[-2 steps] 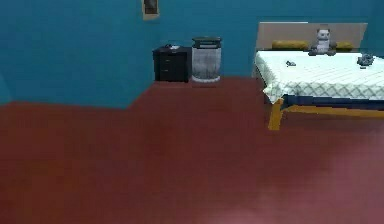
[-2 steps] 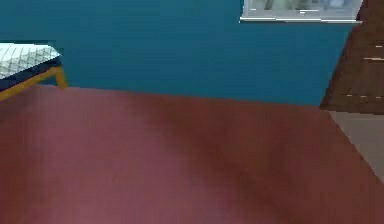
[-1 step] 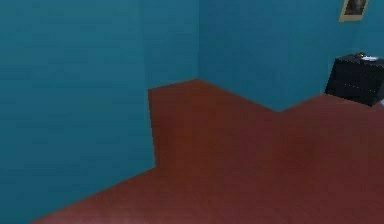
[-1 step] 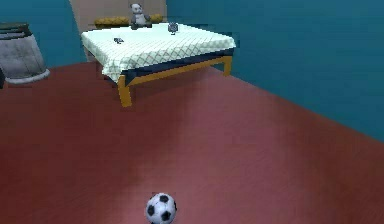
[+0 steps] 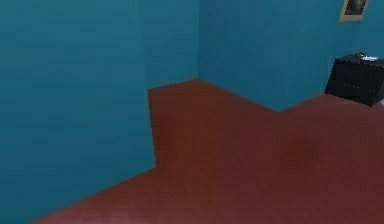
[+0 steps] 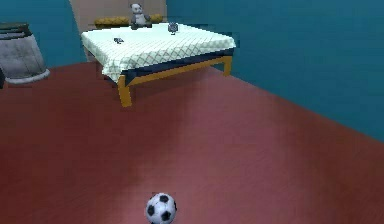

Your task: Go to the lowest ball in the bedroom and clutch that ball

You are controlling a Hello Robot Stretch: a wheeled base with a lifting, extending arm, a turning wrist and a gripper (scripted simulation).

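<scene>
A black-and-white ball [image 6: 161,208] lies on the red-brown floor [image 6: 230,150] near the bottom edge of the arm side view, a little left of the middle. Farther out stands a bed [image 6: 160,50] with a pale checked cover on a yellow wooden frame. On the bed rest a small grey toy figure [image 6: 137,14], a small dark round thing [image 6: 173,27] and a small dark flat thing [image 6: 119,41].
In the forward view a teal wall [image 5: 70,90] juts out on the left, with red-brown floor [image 5: 260,160] beyond its corner. A dark cabinet [image 5: 356,78] stands at the right edge under a framed picture [image 5: 353,9]. A grey bin [image 6: 20,52] sits at the arm side view's left.
</scene>
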